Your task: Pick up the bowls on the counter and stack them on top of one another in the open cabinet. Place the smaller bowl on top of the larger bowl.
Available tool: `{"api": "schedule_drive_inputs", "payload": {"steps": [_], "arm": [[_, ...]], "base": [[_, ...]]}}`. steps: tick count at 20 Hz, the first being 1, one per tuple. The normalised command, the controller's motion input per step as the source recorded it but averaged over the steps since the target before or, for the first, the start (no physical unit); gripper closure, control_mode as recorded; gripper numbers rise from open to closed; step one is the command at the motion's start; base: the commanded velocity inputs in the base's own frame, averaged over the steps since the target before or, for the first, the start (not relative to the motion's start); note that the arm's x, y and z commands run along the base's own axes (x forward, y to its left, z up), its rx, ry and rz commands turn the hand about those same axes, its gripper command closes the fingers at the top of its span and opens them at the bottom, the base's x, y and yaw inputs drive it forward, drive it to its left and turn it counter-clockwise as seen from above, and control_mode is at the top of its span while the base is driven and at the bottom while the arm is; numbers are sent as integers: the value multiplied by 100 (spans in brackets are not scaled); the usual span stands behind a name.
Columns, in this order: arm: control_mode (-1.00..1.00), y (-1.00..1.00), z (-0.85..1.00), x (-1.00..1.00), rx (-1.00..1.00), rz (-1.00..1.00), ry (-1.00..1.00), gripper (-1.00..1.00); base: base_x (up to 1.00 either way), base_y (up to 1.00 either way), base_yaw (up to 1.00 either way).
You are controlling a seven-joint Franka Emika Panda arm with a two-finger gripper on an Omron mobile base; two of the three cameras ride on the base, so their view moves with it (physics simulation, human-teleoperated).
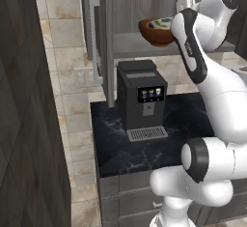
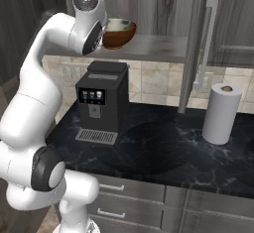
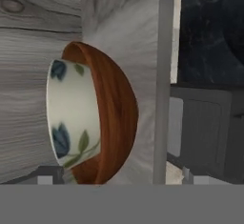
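— Dark marbled counter [image 2: 163, 152] down below, grey drawer fronts under it, and up top the open cabinet [image 2: 163, 48] with its flat shelf. What have you got on that shelf?

— Both bowls, nested. The larger bowl [image 2: 121, 37], glossy reddish-brown, sits on the shelf near its middle, and the smaller bowl [image 2: 117, 25] rests inside it, pale rim showing just above the brown one.

— From the hand view the smaller bowl [image 3: 71, 116] has blue flowers and green leaves painted on it (that view is rolled sideways, mind), cupped by the larger bowl [image 3: 114, 118].

— And the fingers?

— Spread wide apart, closed on nothing; the fingers [image 3: 114, 176] point at the bowls with their tips just short of the brown one. Whether they touch it, I cannot tell.

— Anything else on the counter?

— A black coffee machine [image 2: 99, 103] directly under the bowls, and a paper towel roll [image 2: 221, 113] standing upright well off to the right. The cabinet door [image 2: 208, 43] hangs open, long metal handle facing us.
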Motion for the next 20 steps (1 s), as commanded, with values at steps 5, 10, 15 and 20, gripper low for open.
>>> {"api": "schedule_drive_inputs", "payload": {"steps": [5, 10, 15, 20], "arm": [[-100, -4, 10, -55, 0, 0, -4, -100], [-100, -7, 10, -58, 0, 0, -7, -100], [-100, -10, 10, -63, 0, 0, -7, -100], [-100, -12, 9, -66, 0, 0, -6, -100]], "base": [[0, 0, 0], [0, 0, 0], [0, 0, 0], [0, 0, 0]]}}
